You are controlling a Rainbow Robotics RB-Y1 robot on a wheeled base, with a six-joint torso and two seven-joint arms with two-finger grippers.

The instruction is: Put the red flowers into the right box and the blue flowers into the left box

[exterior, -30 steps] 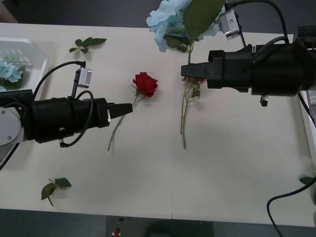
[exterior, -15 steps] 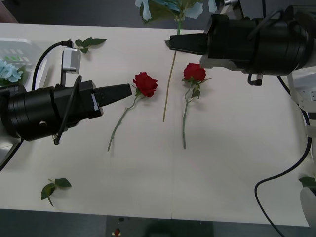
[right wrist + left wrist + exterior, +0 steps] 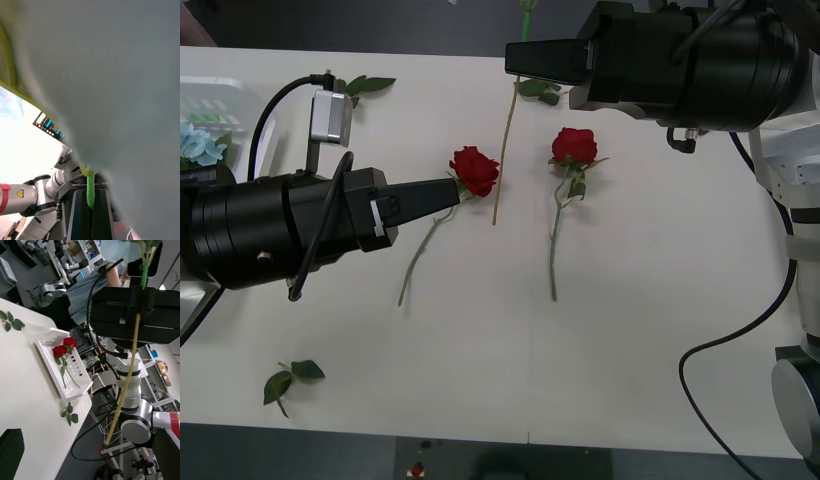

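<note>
**Blue stem aloft, two roses waiting on the table**

At the far left of the front view the left box (image 3: 230,105) sits on the table edge with one of the blue flowers (image 3: 200,145) already lying in it. Next comes the left gripper (image 3: 442,191), its fingers spread apart in the left wrist view, its tip high above the bloom of the nearer of the red flowers (image 3: 475,170). Between the two roses a long thin stem (image 3: 502,150) hangs free, its lower end well above the table. The second rose (image 3: 573,147) lies beyond it. Over that, the right gripper (image 3: 518,58) is clamped on the stem's upper part. The right box (image 3: 62,367) holds two roses.

Risk, as I judge it: the dangling stem could brush the left gripper or drag a rose; a thin stem may also slip in the pinch
</note>
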